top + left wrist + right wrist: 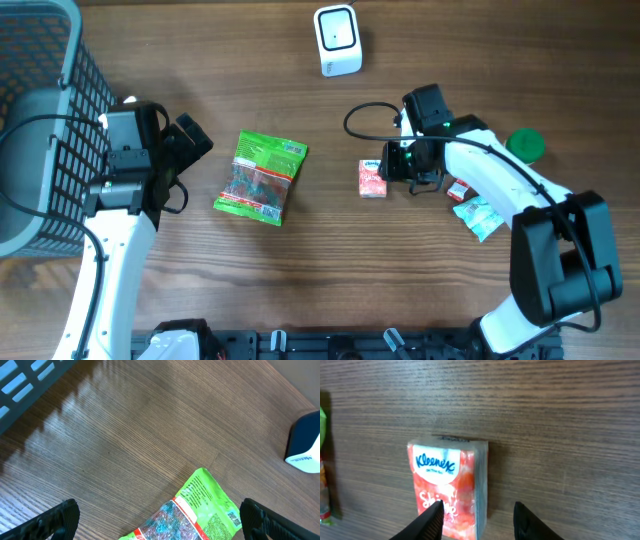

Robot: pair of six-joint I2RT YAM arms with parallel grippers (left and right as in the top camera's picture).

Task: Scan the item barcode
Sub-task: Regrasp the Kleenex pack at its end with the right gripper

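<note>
Right wrist: right claw (478,509) half-open, empty, at Kleenex pack (447,482). One finger looks over the pack's face; centre on pack before closing; left claw (157,510) wide, empty.

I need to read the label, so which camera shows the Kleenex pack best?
Right wrist: the Kleenex pack is close up, logo readable, at the right gripper. Overhead shows it only as a small red packet beside that gripper. The left wrist view misses it.
</note>
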